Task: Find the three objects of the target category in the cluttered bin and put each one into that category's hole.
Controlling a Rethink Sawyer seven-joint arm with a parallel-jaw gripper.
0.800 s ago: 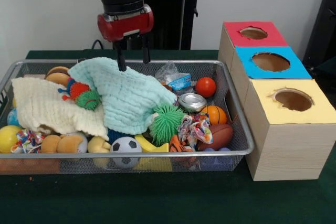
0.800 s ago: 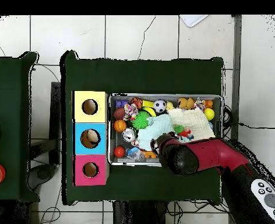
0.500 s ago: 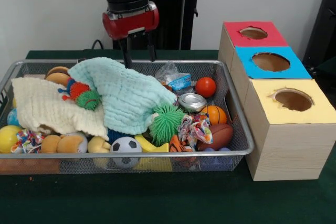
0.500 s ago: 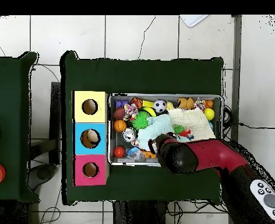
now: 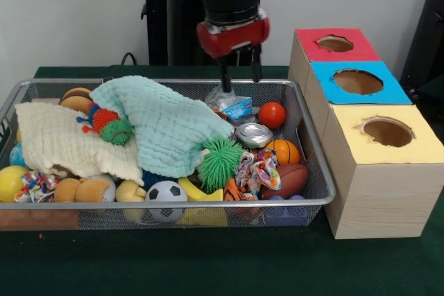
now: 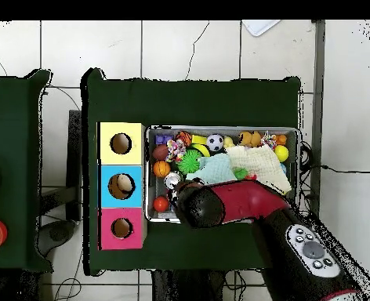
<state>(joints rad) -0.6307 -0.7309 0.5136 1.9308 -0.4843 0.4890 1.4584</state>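
Two spotted fabric pieces can be seen in the wire basket [image 5: 316,171]. One knotted spotted piece [image 5: 257,169] lies near the basket's front right, between a green spiky ball [image 5: 220,162] and a brown toy football [image 5: 289,179]. A second spotted piece [image 5: 35,186] sits at the front left corner, beside a yellow ball [image 5: 10,181]. A third cannot be made out.

The wide silver basket stands on a dark green table [image 5: 208,261]. Right of it is a row of three pale wooden boxes, each with one round hole. The nearest box has the yellow top and its hole [image 5: 388,132] is empty and well apart from both spotted pieces. Behind it come the blue-topped box [image 5: 357,82] and the red-topped box [image 5: 335,44].

The red and black arm comes down over the basket's far side. Its claw [image 5: 240,72] hangs above a clear plastic bag [image 5: 229,102], its two dark fingers [image 5: 225,74] spread apart and holding nothing.

Two cloths cover the basket's left half: one mint cloth [image 5: 163,126] and one cream cloth [image 5: 66,140]. Also inside are one soccer ball [image 5: 166,195], one red ball [image 5: 271,115], one small basketball [image 5: 283,151] and one shiny tin [image 5: 254,134].

From overhead, the arm [image 6: 243,205] covers the basket's lower middle.
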